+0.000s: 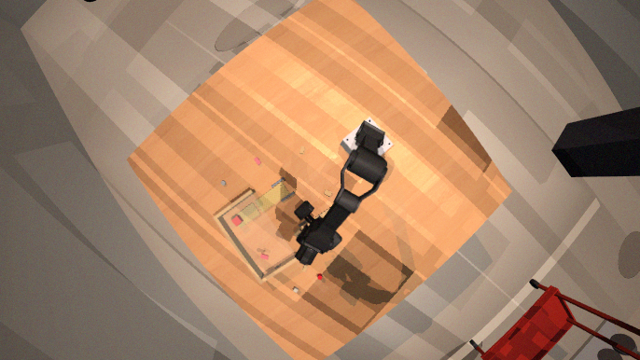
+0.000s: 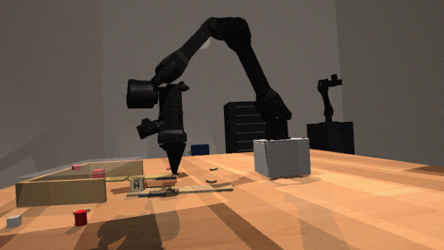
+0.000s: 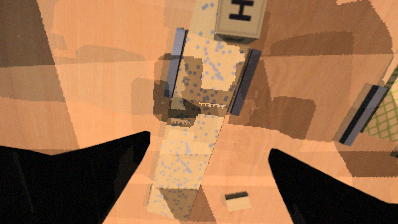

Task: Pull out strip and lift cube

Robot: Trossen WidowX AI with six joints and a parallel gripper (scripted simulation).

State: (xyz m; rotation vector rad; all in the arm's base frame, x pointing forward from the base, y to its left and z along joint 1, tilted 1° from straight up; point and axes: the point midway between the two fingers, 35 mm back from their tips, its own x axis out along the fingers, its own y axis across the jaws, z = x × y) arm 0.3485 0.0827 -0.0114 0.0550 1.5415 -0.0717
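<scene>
The cube labelled H (image 2: pixel 136 184) (image 3: pixel 241 17) sits at the far end of the dotted pale strip (image 2: pixel 207 189) (image 3: pixel 185 150), outside the box's walls. This strip lies between two blue-grey rails. A yellow strip with a grid pattern (image 1: pixel 271 198) (image 3: pixel 389 120) lies between other rails and runs under the box's clear cover, toward a red block (image 1: pixel 237 220) (image 2: pixel 98 173). My gripper (image 2: pixel 175 173) (image 3: pixel 209 145) is open and empty, pointing down above the table. In the wrist view its fingers stand on either side of the dotted strip's near part. The arm hides this strip and cube in the top view.
The wooden-walled box (image 1: pixel 240 247) (image 2: pixel 61 192) has a clear cover. A red cylinder (image 1: pixel 319 276) (image 2: pixel 81 217) and a white cube (image 1: pixel 296 289) (image 2: pixel 14 221) stand outside it. Small tan pieces (image 1: pixel 327 193) (image 2: pixel 211 181) (image 3: pixel 237 201) and a pink block (image 1: pixel 257 160) lie on the table.
</scene>
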